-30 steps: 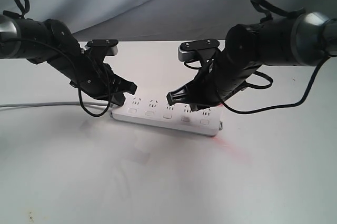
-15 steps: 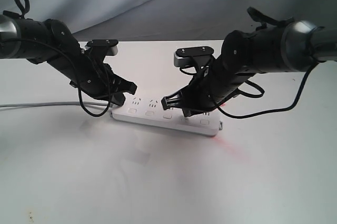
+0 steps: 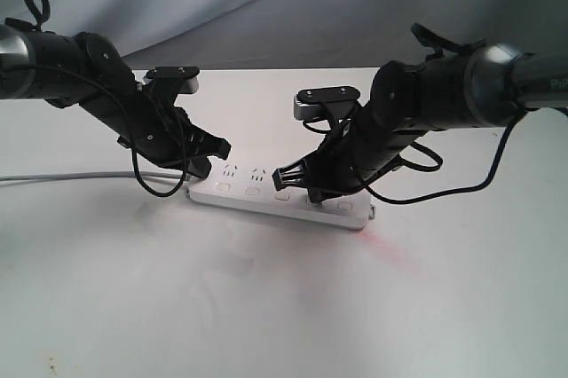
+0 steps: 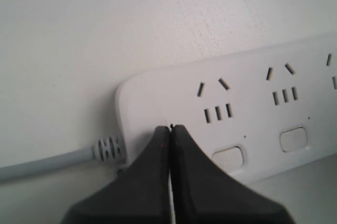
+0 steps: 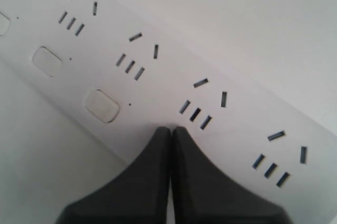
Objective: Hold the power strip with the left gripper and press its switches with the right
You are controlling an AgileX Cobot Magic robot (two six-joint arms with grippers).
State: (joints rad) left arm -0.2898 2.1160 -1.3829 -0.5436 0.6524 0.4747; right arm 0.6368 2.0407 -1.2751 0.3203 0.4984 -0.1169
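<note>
We see the left pincer (image 4: 170, 129), jaws together, at the power strip's (image 3: 257, 197) corded end, the right pincer (image 5: 170, 129), likewise closed, mid-strip near its edge, bare tabletop (image 3: 266, 307) around.

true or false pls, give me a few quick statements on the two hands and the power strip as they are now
1. The left hand has its jaws shut, tips resting on the power strip. True.
2. The right hand is spread wide open above the strip. False: its jaws are shut together, tips down at the strip's top face.
3. A plug sits in one of the sockets. False: every socket in view is empty.
4. The strip lies flat on the white table. True.
5. The grey cord leaves the strip at the right hand's end. False: it leaves at the end where the left hand rests.
</note>
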